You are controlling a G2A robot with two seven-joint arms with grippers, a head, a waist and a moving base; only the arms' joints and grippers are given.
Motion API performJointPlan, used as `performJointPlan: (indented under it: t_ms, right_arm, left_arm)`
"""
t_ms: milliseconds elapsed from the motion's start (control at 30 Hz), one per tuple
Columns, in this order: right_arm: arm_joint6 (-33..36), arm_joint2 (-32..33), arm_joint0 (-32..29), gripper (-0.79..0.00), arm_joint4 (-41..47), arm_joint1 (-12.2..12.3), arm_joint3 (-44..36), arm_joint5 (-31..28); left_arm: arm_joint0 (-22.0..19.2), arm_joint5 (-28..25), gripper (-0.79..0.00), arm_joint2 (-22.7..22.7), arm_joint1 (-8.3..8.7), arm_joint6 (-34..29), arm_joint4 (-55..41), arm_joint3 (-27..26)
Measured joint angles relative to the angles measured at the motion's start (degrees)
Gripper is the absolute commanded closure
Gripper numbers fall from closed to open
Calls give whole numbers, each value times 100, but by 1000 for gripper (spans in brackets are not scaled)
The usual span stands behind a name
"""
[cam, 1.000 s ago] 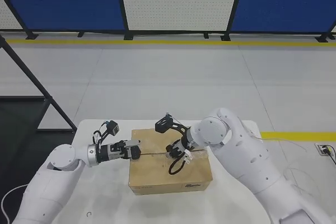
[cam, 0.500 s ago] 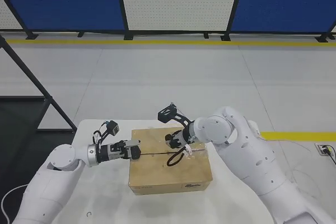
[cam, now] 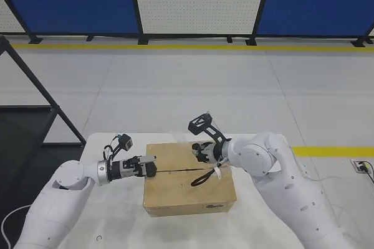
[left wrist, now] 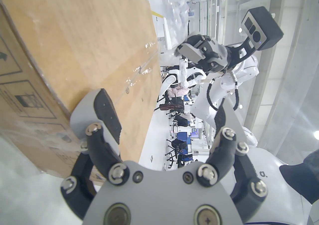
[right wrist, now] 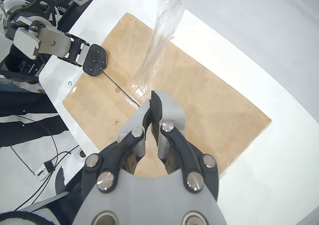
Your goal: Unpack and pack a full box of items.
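Note:
A closed brown cardboard box (cam: 174, 190) sits on the white table (cam: 118, 215). My right gripper (right wrist: 152, 101) hovers above the box's top, shut on a strip of clear tape (right wrist: 162, 44) that rises crumpled from the centre seam (right wrist: 119, 90). In the top view the right gripper (cam: 202, 151) is over the box's far right part. My left gripper (left wrist: 164, 111) stands open at the box's left edge (left wrist: 74, 36), one of its pads (right wrist: 96, 61) resting on the lid at the seam's end. The left wrist view shows the right gripper (left wrist: 189, 50) beyond the lid, with the clear tape (left wrist: 174, 11) trailing from it.
The box fills most of the table's middle, with bare white strips left, right and in front. A black metal frame (cam: 25, 81) stands on the floor at the left. Cables and a small plug (right wrist: 46, 167) lie on the floor off the table's edge.
My right gripper has risen and moved toward the far right of the box, drawing the clear tape up off the seam. The left gripper has stayed at the box's left edge.

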Motion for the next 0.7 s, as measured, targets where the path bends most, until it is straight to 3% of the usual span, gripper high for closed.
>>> performJointPlan:
  t_ms: [300, 700]
  right_arm:
    - [-169, -317, 124, 0, -92, -86, 242, 79]
    - [-348, -546, 258, 0, -82, -167, 510, -145]
  left_arm:
    - [9, 2, -785, 0, 0, 11, 0, -12]
    - [437, 122, -785, -285, 98, 226, 71, -612]
